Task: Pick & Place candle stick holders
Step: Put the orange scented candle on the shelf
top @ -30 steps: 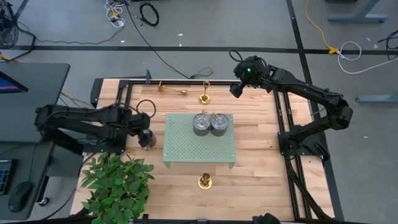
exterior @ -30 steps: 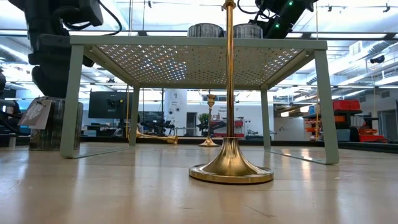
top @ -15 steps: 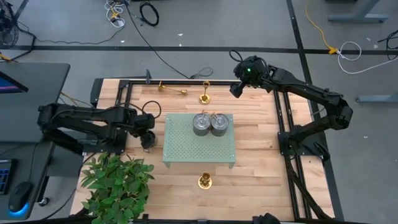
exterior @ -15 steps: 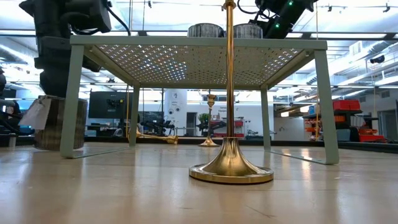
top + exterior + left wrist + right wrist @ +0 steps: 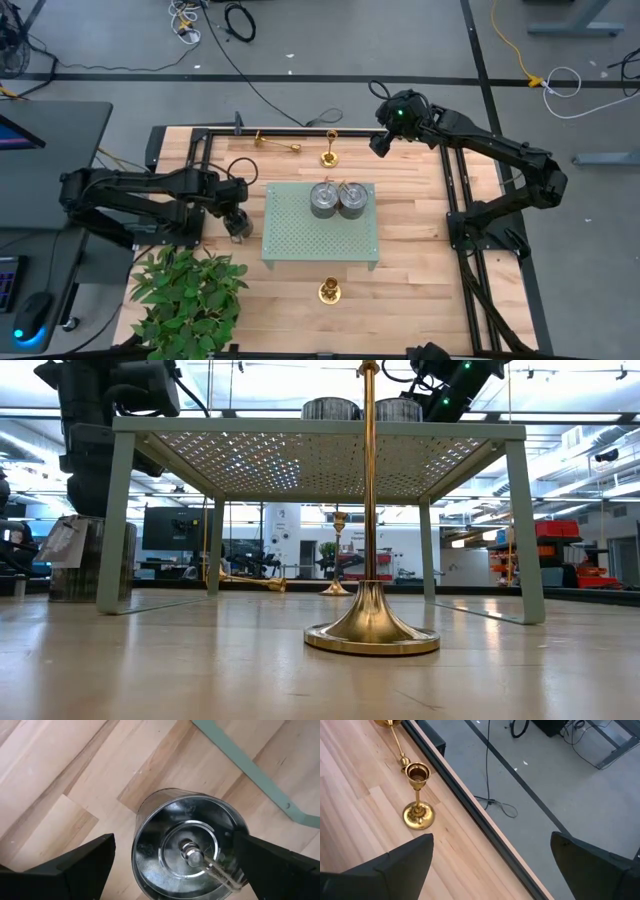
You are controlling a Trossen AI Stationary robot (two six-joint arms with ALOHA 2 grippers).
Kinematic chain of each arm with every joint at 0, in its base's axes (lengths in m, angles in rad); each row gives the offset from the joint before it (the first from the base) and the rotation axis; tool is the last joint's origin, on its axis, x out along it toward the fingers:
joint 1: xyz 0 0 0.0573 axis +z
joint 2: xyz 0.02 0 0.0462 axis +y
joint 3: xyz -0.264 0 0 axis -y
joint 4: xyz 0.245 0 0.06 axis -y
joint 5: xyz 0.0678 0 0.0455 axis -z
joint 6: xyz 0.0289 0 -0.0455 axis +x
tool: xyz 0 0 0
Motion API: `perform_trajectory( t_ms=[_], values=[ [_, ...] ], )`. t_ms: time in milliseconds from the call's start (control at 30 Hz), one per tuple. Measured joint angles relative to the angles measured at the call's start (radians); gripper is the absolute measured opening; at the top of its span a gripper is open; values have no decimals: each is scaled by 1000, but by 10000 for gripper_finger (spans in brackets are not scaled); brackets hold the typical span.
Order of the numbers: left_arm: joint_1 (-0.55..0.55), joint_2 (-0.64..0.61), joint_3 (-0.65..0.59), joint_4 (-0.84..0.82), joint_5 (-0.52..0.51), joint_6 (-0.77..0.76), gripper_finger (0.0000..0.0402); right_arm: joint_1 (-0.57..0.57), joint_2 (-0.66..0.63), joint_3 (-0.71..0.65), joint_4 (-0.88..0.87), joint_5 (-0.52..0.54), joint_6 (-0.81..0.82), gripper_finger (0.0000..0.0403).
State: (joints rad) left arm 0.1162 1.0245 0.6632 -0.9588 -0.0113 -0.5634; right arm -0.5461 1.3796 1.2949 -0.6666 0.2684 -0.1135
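Observation:
Three gold candle stick holders are on the wooden table. One stands upright on its round base near the front edge (image 5: 329, 291) (image 5: 371, 622). A second stands upright at the far side (image 5: 330, 155) (image 5: 418, 795). The third lies on its side to the left of that one (image 5: 277, 143) (image 5: 394, 734). My left gripper (image 5: 238, 222) (image 5: 173, 840) points down, open, over a shiny metal tin (image 5: 190, 845) (image 5: 90, 560) left of the green stand, one finger on each side above it. My right gripper (image 5: 378, 143) (image 5: 491, 840) hangs open high above the far right, with nothing between its fingers.
A green perforated stand (image 5: 320, 240) on four legs fills the table's middle and carries two metal tins (image 5: 323, 199) (image 5: 353, 198). A leafy plant (image 5: 190, 295) stands at the near left corner. A black frame (image 5: 200, 135) borders the table.

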Motion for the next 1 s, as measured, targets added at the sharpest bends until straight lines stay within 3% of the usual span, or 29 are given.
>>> perform_trajectory(
  t_ms=[367, 700, 1000],
  values=[
    [0, 1, 21, -53, -7, 2, 399, 0, 0, 0, 0, 0, 0, 400],
    [0, 1, 43, -106, -151, 13, 399, 0, 0, 0, 0, 0, 23, 400],
    [0, 1, 44, -87, -146, 10, 399, 0, 0, 0, 0, 0, 23, 400]
  ],
)
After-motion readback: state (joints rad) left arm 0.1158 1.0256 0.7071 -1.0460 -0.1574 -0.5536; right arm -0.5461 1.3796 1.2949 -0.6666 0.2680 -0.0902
